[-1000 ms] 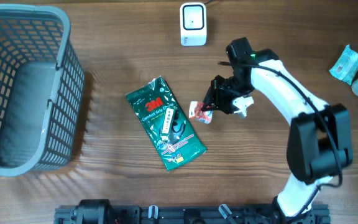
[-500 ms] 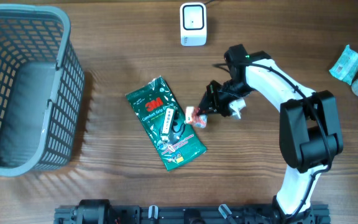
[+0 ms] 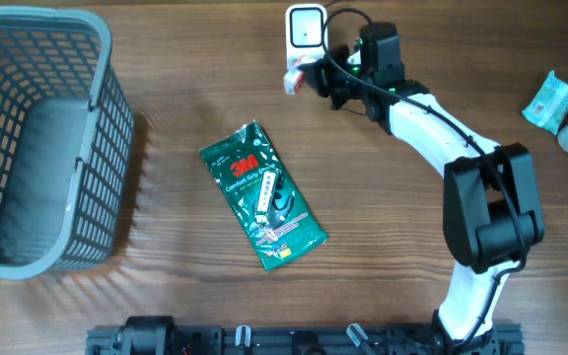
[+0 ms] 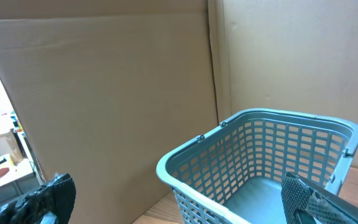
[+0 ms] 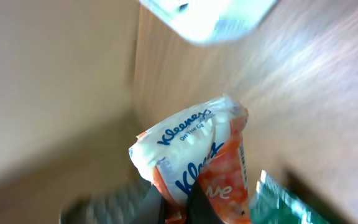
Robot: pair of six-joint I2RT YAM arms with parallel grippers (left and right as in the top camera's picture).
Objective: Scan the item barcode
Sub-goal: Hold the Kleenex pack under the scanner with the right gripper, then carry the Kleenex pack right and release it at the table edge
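We see our right gripper (image 3: 316, 77) clamped on the Kleenex tissue pack (image 5: 197, 163), holding it just beside the white scanner (image 3: 306, 35) at the table's far side. Our left gripper (image 4: 179, 208) stands wide apart, facing the grey basket (image 4: 260, 143).

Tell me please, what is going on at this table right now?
The right claw is shut on a small Kleenex tissue pack and holds it up against the white scanner at the far side of the table. The left claw is open, holds nothing, and faces the grey basket. A green 3M package lies flat in the middle of the table, untouched.
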